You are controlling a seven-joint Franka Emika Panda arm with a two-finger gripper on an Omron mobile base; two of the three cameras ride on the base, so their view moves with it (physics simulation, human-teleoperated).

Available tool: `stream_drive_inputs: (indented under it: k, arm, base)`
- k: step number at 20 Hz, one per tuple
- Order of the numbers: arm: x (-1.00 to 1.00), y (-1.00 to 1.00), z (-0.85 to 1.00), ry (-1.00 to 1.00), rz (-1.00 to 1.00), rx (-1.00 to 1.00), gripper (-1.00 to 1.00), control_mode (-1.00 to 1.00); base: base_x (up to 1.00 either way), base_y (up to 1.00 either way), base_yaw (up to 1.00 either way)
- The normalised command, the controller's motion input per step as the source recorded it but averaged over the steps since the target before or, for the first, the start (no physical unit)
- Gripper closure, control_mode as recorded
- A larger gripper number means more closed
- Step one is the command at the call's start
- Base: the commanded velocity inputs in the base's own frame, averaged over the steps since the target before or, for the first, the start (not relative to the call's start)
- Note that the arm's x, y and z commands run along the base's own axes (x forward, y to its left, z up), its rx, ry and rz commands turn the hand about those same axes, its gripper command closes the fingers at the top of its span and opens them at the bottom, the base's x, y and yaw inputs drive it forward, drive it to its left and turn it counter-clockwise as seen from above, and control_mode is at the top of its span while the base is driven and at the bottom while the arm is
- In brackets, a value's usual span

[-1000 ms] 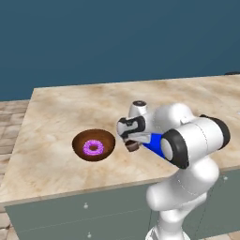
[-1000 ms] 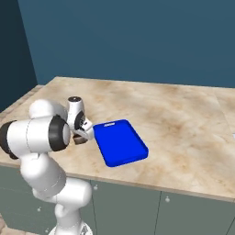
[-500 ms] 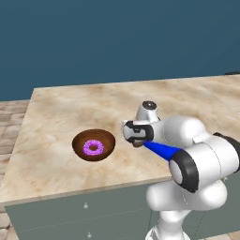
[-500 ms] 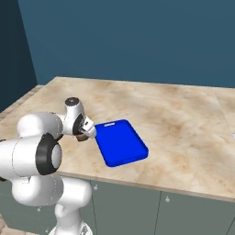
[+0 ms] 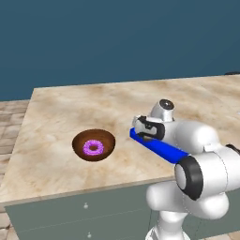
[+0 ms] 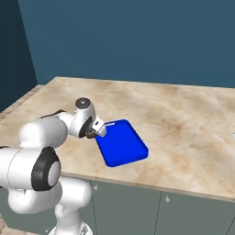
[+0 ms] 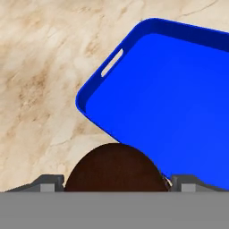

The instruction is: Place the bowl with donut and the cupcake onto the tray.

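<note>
Gripper (image 7: 116,181) over the cupcake (image 7: 115,167)
Jaws closed on either side of it, beside the tray (image 7: 170,107); bowl (image 5: 93,144) near bench front.

Tray (image 5: 157,148) plainly visible, cupcake (image 7: 114,167) cut off low between the pincer (image 7: 115,183) tips

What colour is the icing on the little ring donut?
Bright pink-purple icing on the small ring donut, clearest in the left base view.
</note>
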Motion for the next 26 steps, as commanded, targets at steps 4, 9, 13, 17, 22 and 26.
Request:
stream_drive_inputs:
  k: [4, 9, 13, 17, 22, 26]
  arm:
    - [0.24, -0.55, 0.00, 0.00, 0.00, 0.02, 1.00, -1.00]
    - [0.40, -0.52, 0.00, 0.00, 0.00, 0.01, 1.00, -1.00]
    - [0.43, -0.40, 0.00, 0.00, 0.00, 0.07, 1.00, -1.00]
    - [0.39, -0.29, 0.00, 0.00, 0.02, 0.08, 1.00, -1.00]
    - [0.31, -0.11, -0.09, 0.00, 0.03, 0.02, 1.00, -1.00]
    - [0.26, 0.00, -0.31, 0.00, 0.06, 0.00, 1.00, -1.00]
  base:
    - [0.00, 0.00, 0.00]
    - [0.00, 0.00, 0.00]
    - [0.00, 0.00, 0.00]
    - [0.00, 0.00, 0.00]
    - [0.00, 0.00, 0.00]
    - [0.00, 0.00, 0.00]
